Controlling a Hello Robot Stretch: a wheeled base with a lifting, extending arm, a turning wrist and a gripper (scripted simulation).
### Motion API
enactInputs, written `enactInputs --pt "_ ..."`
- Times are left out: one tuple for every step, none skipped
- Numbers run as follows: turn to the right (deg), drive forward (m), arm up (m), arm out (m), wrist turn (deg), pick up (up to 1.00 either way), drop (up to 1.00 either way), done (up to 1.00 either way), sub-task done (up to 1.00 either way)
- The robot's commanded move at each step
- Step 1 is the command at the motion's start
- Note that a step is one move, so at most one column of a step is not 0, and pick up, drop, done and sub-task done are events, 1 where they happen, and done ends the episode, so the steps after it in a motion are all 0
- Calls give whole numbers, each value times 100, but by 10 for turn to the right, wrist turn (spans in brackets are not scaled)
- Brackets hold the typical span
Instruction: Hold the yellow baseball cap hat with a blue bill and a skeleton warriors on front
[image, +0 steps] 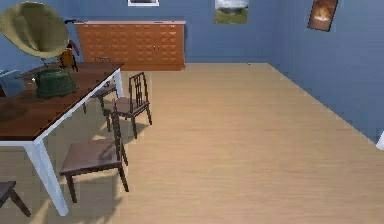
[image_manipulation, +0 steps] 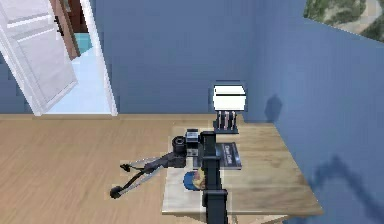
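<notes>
**Arm side view.** Blue walls (image_manipulation: 160, 60) meet in a corner above a wood floor (image_manipulation: 60, 150), and a white door (image_manipulation: 40, 60) stands open at the view's left. A pale wooden bench (image_manipulation: 270, 175) fills the corner, with a white block (image_manipulation: 228, 97) on a dark stand toward its back. My arm (image_manipulation: 212, 205) rises over the bench's near edge. The jaws reach toward the view's left, past the bench, with only bare floor behind their far end, so I judge that they carry nothing. Whether they are released or clenched I cannot tell.

Just left of the arm, at the bench's near edge, lies a small yellow-and-blue blob (image_manipulation: 193, 182). It is probably the baseball cap, though too small to confirm. I expect it to be light, soft in the crown, stiffer in the bill, not fragile, and apt to slide if nudged. The bill's edge looks the firmest place to take hold.
</notes>
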Motion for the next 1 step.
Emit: enactInputs --pt "0 0 0 0 450 0 0 0 0"
